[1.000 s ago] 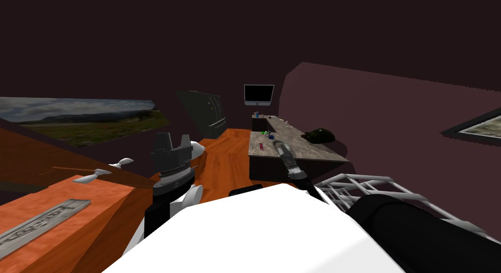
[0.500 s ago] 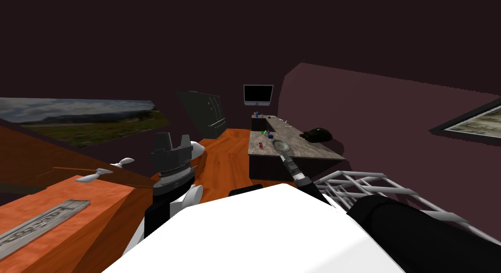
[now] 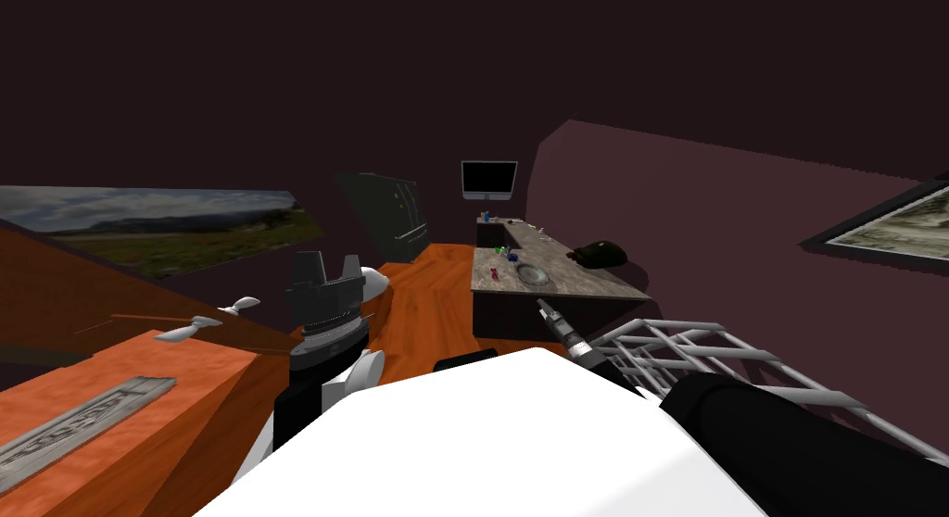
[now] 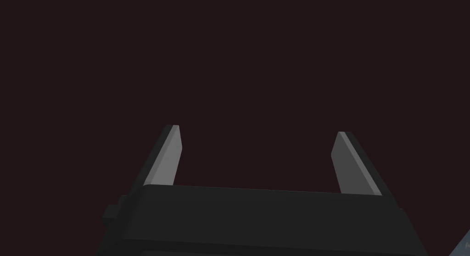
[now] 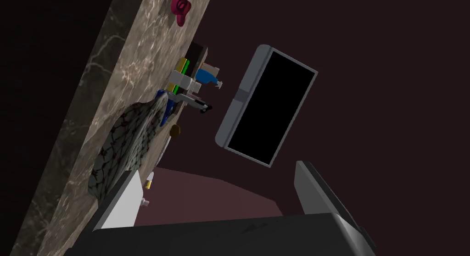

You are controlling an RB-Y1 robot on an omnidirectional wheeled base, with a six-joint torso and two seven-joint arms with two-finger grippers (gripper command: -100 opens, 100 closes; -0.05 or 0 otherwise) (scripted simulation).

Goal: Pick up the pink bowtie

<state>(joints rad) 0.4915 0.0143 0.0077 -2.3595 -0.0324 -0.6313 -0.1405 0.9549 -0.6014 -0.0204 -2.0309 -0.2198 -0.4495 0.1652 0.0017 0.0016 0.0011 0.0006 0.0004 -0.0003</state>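
1. Two grippers need checking before you command a move. The right gripper (image 5: 215, 170) has its fingers spread wide with nothing between them. In the head view it hangs just short of the near edge of the counter (image 3: 593, 282).
2. Locate the pink bowtie (image 5: 180, 8). It lies flat on the marbled counter top, towards the robot's left edge. It is apart from the patterned bowl (image 5: 131, 143) and beyond it as seen from the gripper.
3. Note the bowl. It sits just beside one right finger, roughly on the line to the bowtie, so a straight reach would probably clip its rim.
4. Note the hand's roll. The counter top runs up one side of the right wrist view, so the fingers appear to open across the surface and not along it. Expect to re-orient and come down from above, because the bowtie is thin and flat.
5. Check the left gripper (image 4: 257, 131). It is spread, empty and raised at the robot's left, apparently parked clear of the work.
6. Keep off the small coloured items (image 5: 183, 79) farther along the counter, below the monitor (image 5: 268, 104).
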